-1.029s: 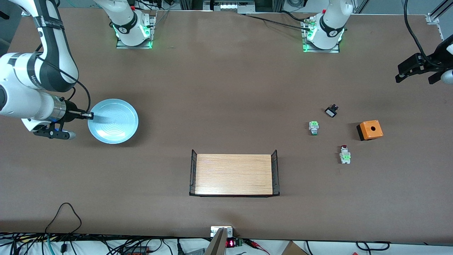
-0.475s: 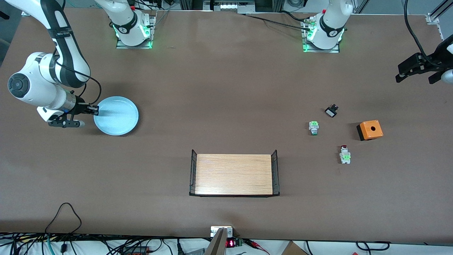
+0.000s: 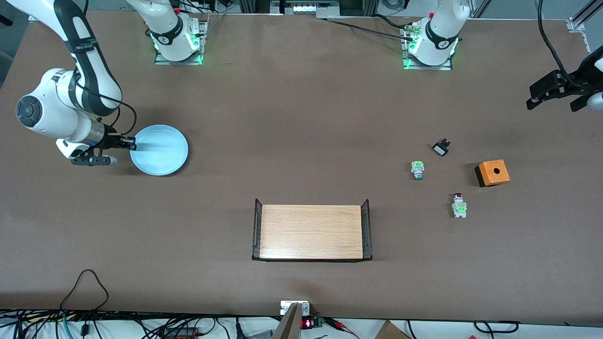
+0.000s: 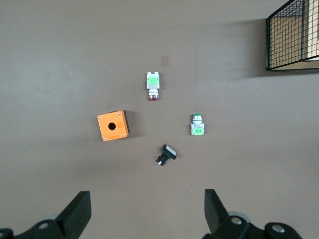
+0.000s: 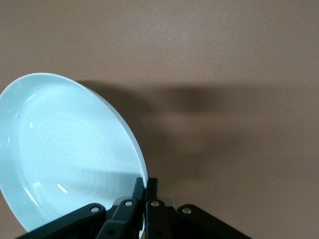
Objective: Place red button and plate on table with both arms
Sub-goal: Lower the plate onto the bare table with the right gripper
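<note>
Right gripper [image 3: 128, 142] pinched shut on the rim of the round pale-blue ringed plate [image 3: 160, 150], held tilted over the brown table [image 3: 301, 117] at the right arm's end. Lower level, release gently. Tiny red-capped button [image 3: 459, 205] lies at half past seven from the orange box [image 3: 492, 172]. Left gripper [image 4: 144, 211] waits wide open, empty, above them.

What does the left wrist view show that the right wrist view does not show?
Only the left wrist view shows the red button, a similar switch, the orange box, a small black part, a tray end and the open left gripper. Only the right wrist view shows the plate, held at its rim by the shut right gripper. Both show the brown table.
</note>
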Tool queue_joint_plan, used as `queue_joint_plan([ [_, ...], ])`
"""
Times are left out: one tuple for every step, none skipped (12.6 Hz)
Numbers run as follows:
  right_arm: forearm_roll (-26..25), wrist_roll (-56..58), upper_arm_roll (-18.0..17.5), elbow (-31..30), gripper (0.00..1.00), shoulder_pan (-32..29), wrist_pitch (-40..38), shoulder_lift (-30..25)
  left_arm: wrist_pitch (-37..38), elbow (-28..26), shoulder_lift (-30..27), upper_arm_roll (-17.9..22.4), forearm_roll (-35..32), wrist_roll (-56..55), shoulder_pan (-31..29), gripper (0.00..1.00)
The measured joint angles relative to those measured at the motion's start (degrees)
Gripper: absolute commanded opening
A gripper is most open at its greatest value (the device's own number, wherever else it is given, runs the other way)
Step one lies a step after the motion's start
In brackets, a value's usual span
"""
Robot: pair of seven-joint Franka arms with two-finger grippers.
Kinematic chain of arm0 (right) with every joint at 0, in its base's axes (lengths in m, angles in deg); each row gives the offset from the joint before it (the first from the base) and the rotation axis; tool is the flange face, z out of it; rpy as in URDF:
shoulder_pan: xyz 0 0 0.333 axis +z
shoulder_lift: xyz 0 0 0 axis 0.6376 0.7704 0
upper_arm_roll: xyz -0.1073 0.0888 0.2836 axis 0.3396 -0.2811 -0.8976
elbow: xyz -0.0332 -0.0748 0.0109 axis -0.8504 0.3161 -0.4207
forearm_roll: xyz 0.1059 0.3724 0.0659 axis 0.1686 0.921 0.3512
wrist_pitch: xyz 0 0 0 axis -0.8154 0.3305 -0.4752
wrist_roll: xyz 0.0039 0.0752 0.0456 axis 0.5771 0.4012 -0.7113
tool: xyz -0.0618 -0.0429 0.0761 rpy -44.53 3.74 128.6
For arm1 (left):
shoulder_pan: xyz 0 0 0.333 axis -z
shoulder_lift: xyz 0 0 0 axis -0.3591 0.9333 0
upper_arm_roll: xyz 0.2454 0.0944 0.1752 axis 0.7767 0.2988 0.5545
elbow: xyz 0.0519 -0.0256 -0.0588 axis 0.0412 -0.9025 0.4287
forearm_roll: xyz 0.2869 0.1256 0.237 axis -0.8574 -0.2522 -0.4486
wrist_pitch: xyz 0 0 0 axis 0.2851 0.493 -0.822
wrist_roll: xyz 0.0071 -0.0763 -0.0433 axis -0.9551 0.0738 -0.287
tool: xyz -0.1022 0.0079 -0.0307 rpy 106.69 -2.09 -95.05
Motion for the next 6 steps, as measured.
queue_joint_plan([
  [1.74, 1.62, 0.00, -0.14, 0.00, -0.02, 0.00, 0.07, 0.00, 0.00, 0.00, 0.00, 0.00, 0.00, 0.00, 1.00],
  [2.67, 2.72, 0.00, -0.29, 0.00, -0.18, 0.00, 0.20, 0.00, 0.00, 0.00, 0.00, 0.00, 0.00, 0.00, 1.00],
  [2.96, 3.45, 0.01, -0.40, 0.02, -0.49, 0.01, 0.36, 0.01, 0.00, 0.00, 0.00, 0.00, 0.00, 0.00, 1.00],
  [3.00, 3.87, 0.01, -0.43, 0.53, -0.79, 0.02, 0.49, 0.02, 0.00, 0.00, 0.00, 0.00, 0.00, 0.00, 1.00],
  [3.06, 3.97, 0.01, -0.43, 1.00, -0.98, 0.02, 0.59, 0.03, 0.01, 0.00, 0.00, 0.00, 0.00, 0.00, 1.00],
  [3.22, 3.96, 0.01, -0.40, 1.00, -1.01, 0.02, 0.60, 0.03, 0.01, 0.00, 0.00, 0.00, 0.00, 0.00, 1.00],
])
